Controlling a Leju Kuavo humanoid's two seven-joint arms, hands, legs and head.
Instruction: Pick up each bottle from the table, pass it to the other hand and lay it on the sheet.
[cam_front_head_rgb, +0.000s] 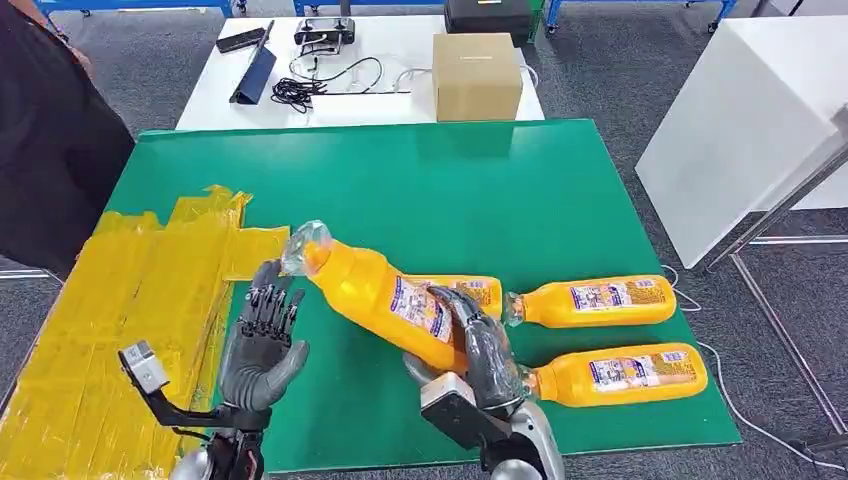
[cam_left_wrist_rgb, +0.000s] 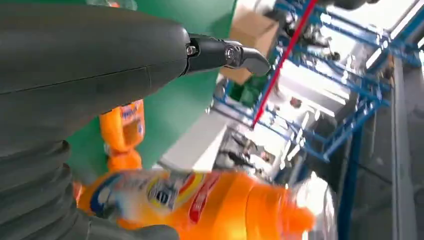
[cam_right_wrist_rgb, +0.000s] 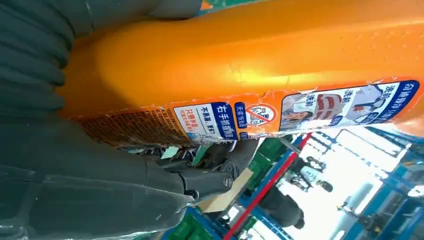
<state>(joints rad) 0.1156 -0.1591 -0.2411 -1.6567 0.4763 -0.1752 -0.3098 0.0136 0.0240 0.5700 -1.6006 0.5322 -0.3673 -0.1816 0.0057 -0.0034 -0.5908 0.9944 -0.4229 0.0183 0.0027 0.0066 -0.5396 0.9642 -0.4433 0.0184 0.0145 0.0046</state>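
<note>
My right hand (cam_front_head_rgb: 472, 350) grips an orange bottle (cam_front_head_rgb: 375, 292) by its lower body, holding it tilted above the green table with its clear cap end toward the left. In the right wrist view the bottle (cam_right_wrist_rgb: 240, 70) lies against the palm with dark fingers (cam_right_wrist_rgb: 210, 175) curled around it. My left hand (cam_front_head_rgb: 262, 345) stands open, fingers spread, just left of the bottle's neck and apart from it. In the left wrist view the bottle (cam_left_wrist_rgb: 210, 205) is blurred beside the thumb (cam_left_wrist_rgb: 90, 55). Three more orange bottles lie on the table: (cam_front_head_rgb: 470, 290), (cam_front_head_rgb: 598, 301), (cam_front_head_rgb: 620, 373). The yellow sheet (cam_front_head_rgb: 130, 300) lies at left.
A cardboard box (cam_front_head_rgb: 477, 76) stands on the white table beyond the green table (cam_front_head_rgb: 450, 190), with cables and a tablet to its left. A person in dark clothes (cam_front_head_rgb: 50, 140) stands at the far left. A white cabinet (cam_front_head_rgb: 740, 120) is to the right.
</note>
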